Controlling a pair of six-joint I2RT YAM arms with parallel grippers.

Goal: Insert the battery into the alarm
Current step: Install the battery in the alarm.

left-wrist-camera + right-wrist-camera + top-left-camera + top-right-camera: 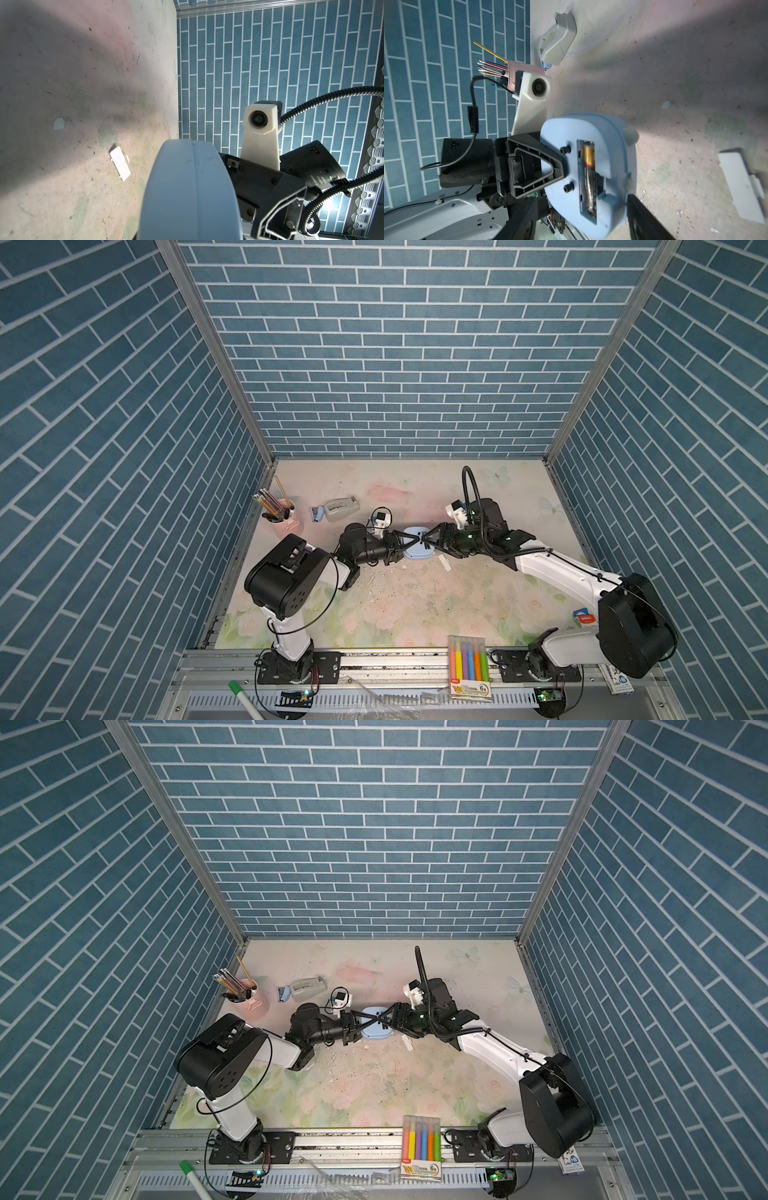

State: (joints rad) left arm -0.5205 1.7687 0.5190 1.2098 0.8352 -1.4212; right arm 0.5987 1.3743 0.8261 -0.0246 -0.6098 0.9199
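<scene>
The alarm (417,549) is a light-blue rounded clock, held off the table at mid-table with its back up in both top views. My left gripper (415,541) is shut on it from the left; one finger (537,166) lies on the blue back. In the right wrist view the battery (589,176), black with a gold band, lies inside the open compartment in the alarm's (612,141) back. My right gripper (579,224) is open, its two fingers standing apart on either side of the alarm's edge and holding nothing. The left wrist view shows only the alarm's rim (191,197).
A white battery cover (444,562) lies on the table just right of the alarm. A grey tape dispenser (341,508) and a pink pencil cup (284,516) stand at the back left. A highlighter pack (468,664) lies on the front rail.
</scene>
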